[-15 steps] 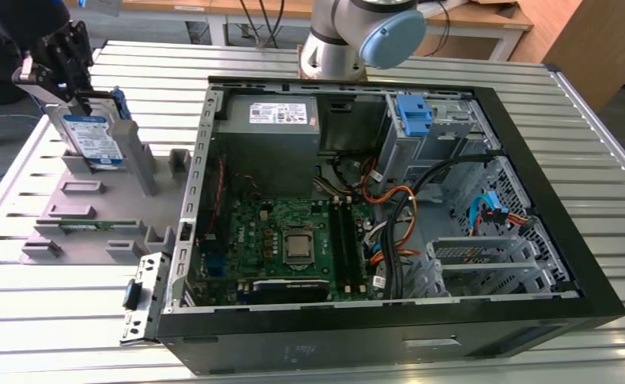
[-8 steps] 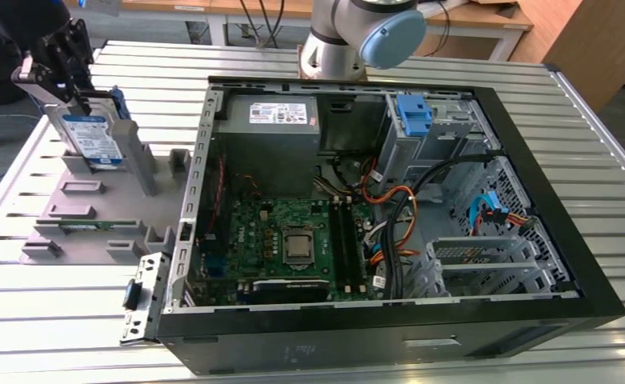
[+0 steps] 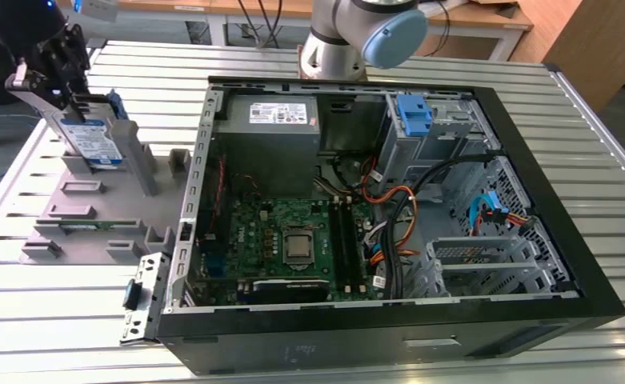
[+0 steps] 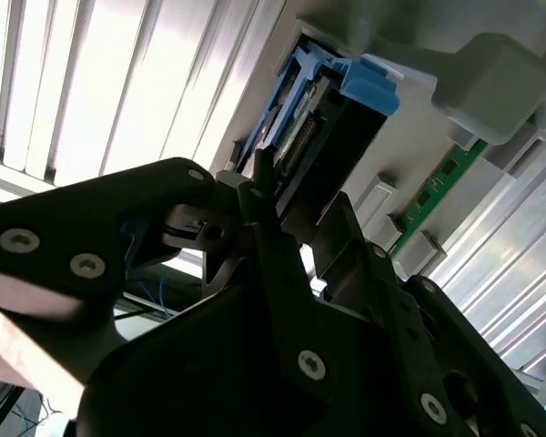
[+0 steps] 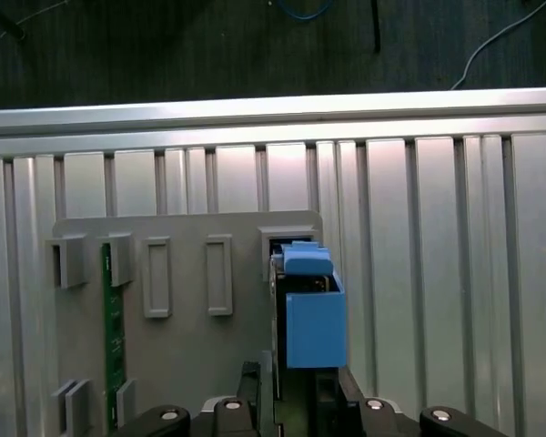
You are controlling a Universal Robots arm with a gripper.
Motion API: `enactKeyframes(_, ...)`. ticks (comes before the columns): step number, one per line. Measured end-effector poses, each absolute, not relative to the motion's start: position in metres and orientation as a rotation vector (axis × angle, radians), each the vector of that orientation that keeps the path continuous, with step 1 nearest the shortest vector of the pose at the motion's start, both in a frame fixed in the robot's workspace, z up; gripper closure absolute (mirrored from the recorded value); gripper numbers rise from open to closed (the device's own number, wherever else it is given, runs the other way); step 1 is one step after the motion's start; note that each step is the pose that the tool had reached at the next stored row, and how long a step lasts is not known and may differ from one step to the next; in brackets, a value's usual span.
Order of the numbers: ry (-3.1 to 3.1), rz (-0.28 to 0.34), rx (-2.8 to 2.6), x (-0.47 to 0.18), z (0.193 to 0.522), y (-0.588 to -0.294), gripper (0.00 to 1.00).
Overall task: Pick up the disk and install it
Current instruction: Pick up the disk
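Pick-up step: hand (image 5: 293,381) astride the upright disk (image 3: 90,142), clamped or not I cannot tell; lifting needs a square pinch.

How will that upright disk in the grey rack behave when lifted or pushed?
The disk looks like rigid metal, so it is probably stiff and heavyish. Standing on edge in the grey rack, it could tip if nudged sideways.

Disk (image 3: 91,142): smooth blue plastic rails, paper-like label. Holder tray (image 3: 88,216): matt grey plastic. Table (image 3: 611,152): ribbed bare metal, shiny. Gripper (image 5: 291,382): matt black w/ metal screws. PC case (image 3: 552,240): matt black outside.
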State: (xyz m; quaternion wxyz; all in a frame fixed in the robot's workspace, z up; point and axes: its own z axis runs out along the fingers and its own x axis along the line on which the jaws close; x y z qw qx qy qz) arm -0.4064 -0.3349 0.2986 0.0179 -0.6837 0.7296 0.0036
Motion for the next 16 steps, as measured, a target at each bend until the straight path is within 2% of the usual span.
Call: enactKeyframes(16,2.188,0.011,-2.208,-0.4057,0.2964,-0.3364,0.57)
